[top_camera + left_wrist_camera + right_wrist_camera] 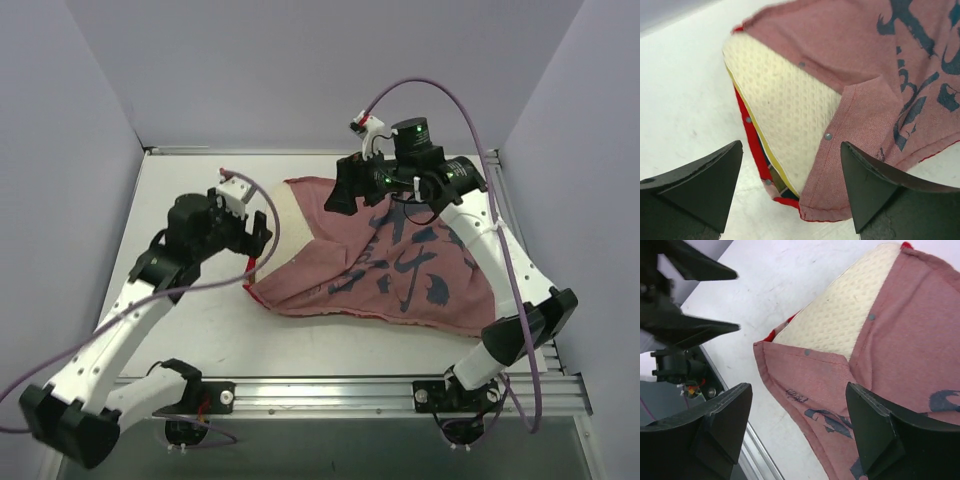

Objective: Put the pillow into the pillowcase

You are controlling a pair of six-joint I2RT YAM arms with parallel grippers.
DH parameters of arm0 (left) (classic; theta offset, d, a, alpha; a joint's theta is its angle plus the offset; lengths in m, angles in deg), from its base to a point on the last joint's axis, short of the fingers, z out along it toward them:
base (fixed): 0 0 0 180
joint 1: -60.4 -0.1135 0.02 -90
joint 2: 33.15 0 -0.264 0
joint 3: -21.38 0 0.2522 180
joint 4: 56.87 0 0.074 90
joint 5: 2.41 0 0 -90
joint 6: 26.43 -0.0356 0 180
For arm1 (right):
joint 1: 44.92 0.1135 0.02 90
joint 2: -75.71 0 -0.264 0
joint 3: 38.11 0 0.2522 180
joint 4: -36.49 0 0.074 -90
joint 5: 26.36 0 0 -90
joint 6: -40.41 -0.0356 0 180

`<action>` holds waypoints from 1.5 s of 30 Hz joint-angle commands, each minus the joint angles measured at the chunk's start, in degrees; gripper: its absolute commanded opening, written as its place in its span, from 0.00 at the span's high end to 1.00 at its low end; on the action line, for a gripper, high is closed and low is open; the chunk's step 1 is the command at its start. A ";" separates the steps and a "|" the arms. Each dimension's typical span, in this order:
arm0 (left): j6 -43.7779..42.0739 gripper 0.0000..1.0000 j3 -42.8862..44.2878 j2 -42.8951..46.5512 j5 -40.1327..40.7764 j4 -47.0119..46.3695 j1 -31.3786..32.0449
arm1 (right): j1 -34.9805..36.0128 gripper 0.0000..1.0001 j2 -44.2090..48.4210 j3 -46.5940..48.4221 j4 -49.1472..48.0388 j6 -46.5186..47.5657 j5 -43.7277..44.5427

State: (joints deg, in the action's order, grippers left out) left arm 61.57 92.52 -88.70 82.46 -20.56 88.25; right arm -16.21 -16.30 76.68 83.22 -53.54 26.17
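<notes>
The pillowcase lies on the table, dull pink side up with dark-blue marks. The cream quilted pillow is inside it; only a triangular part shows at the case's open left end. In the left wrist view the pillow shows its yellow band and the case's red inner edge. My left gripper is open and empty, high above the case's open end. My right gripper is open and empty, above the case's far edge. The right wrist view shows the pillow and the case.
The white table has a metal rail along its near edge and grey walls around it. The left arm's gripper shows in the right wrist view at upper left. Purple cables loop over both arms.
</notes>
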 commanded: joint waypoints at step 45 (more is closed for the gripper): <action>64.75 0.92 -21.88 -38.14 -35.21 -67.71 -10.09 | 9.79 1.00 -23.24 16.14 -10.80 -30.99 -12.36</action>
State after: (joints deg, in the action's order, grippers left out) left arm 120.61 69.47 -126.17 45.30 -77.13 82.24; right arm -10.18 -46.18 95.67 81.85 -72.34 20.71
